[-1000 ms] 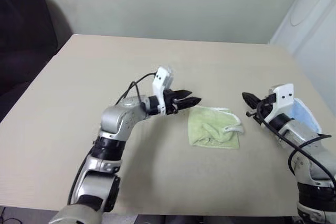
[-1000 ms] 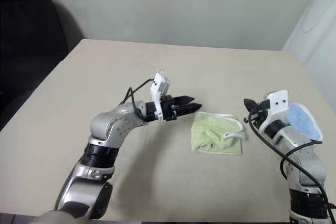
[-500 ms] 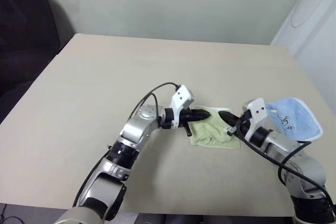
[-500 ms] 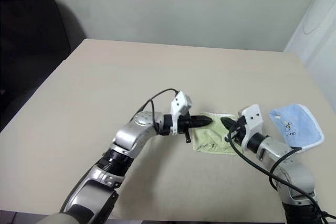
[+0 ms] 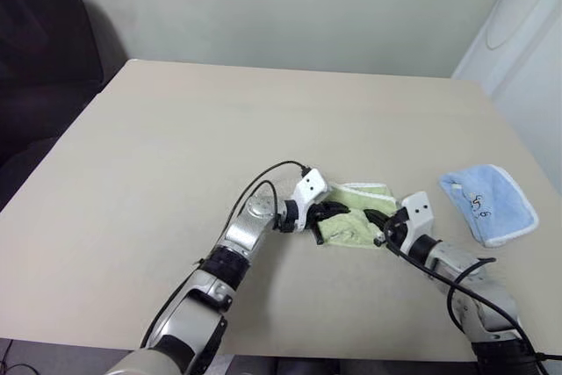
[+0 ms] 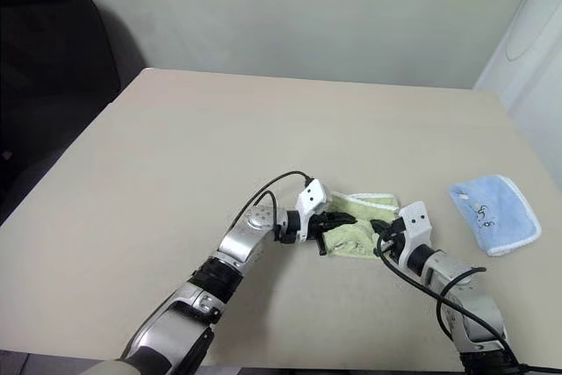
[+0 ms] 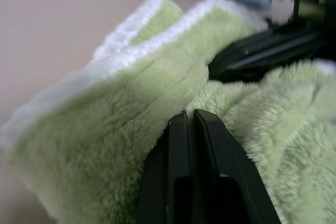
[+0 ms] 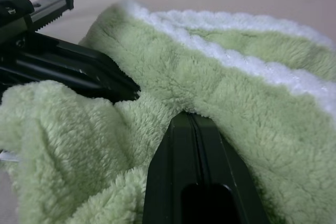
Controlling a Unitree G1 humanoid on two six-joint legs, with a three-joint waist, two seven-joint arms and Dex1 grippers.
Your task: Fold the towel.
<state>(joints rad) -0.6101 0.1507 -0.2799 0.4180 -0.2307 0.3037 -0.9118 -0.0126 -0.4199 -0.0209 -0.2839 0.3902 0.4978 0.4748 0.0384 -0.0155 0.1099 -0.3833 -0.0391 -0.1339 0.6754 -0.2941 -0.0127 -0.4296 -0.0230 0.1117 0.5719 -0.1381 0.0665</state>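
The light green towel (image 5: 358,217) lies crumpled on the table well back from its front edge, white edging (image 8: 236,61) along its far fold. My left gripper (image 5: 335,211) comes in from the towel's left side. Its fingers (image 7: 181,145) are shut, with the tips pinched into a crease of the pile. My right gripper (image 5: 380,218) reaches in from the towel's right side. Its jaws are pressed together, tips tucked under the thick fold (image 8: 190,115). The two grippers point at each other, a short stretch of cloth between them.
A light blue cloth (image 5: 488,205) with white edging lies to the right of the towel. The beige table (image 5: 176,147) stretches wide to the left and back. A dark chair (image 5: 44,50) stands off the table's left corner.
Both arms have come down and inward onto the towel. The left gripper has closed at the towel's left edge, and the right arm no longer covers the blue cloth.
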